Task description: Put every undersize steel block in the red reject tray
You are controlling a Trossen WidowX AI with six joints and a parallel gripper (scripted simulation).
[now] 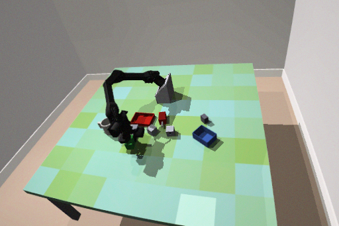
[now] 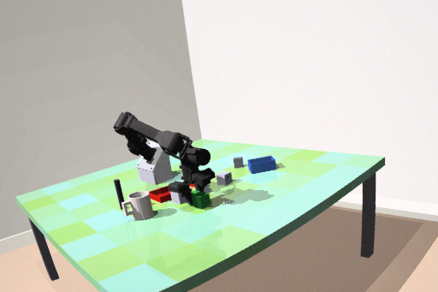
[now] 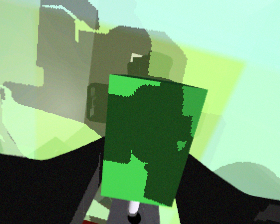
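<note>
Fingers [image 1: 132, 136] [image 2: 188, 194]: closed on green gauge [image 1: 130, 143] [image 2: 200, 199] [image 3: 146, 135]
Gauge pin [image 3: 134, 207]: wrist view, toward six o'clock, at the bore of the nearest block [image 1: 134, 126] [image 2: 177, 197] [image 3: 118, 212]; seating unclear
Red tray [image 1: 143, 119] [image 2: 160, 194]: top view, one o'clock from gauge

Two far looks, one close look
Top and exterior both see the whole arm; wrist looks down past the green block [image 3: 151, 142].

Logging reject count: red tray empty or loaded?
Empty, as far as visible: the top view shows only bare red floor in the red tray; its near corner is partly hidden by the tool.
</note>
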